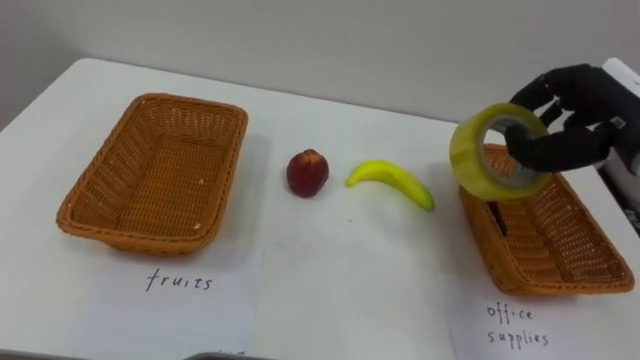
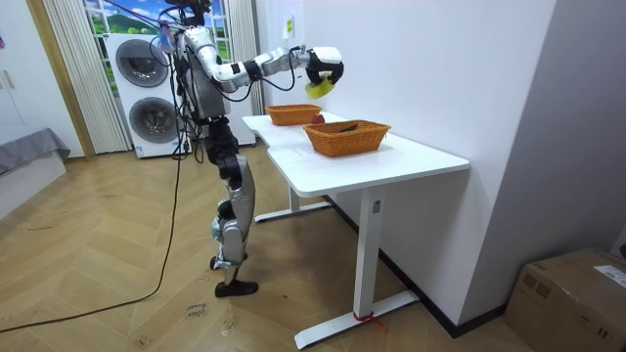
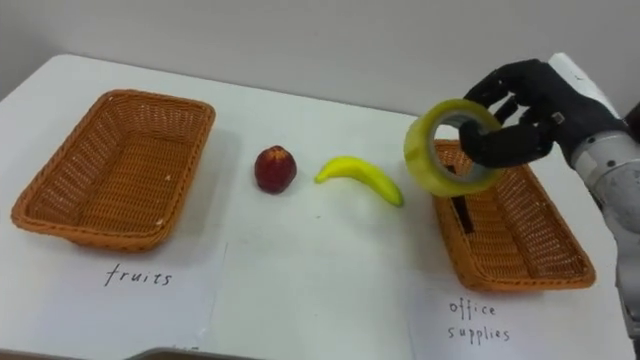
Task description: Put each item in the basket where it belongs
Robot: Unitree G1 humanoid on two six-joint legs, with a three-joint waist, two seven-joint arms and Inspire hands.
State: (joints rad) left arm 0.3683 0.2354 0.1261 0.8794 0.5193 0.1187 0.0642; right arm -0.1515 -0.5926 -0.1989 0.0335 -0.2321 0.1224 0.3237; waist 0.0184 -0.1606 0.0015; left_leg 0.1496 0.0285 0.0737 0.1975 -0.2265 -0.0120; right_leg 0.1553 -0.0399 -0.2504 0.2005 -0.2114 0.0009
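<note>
The right hand (image 1: 572, 122) is closed on the tape (image 1: 465, 158): the fingers are curled round the roll's far rim, and one is seen across its opening. The roll is held in the air, tilted, above the near-left corner of the office basket (image 1: 535, 272) and clear of its rim.

The tape is judged light and stiff, a hard ring with a smooth, rather slippery outer face. It is best taken through the core or across the rim, as it is held now. Little harm is to be feared from a short drop, though on its edge it may roll.

A dark pen (image 1: 497, 215) (or marker; it cannot be told) is seen lying in the office basket, under the roll. Enough bare floor is left beside it.

On the table (image 1: 330, 270) the banana (image 1: 392, 180) lies just left of that basket, with the peach (image 1: 308, 172) near it. Both are soft-skinned and are judged to bruise if squeezed. The fruit basket (image 1: 140, 235) stands well apart at the left. Nothing is seen to bar the way to it.
</note>
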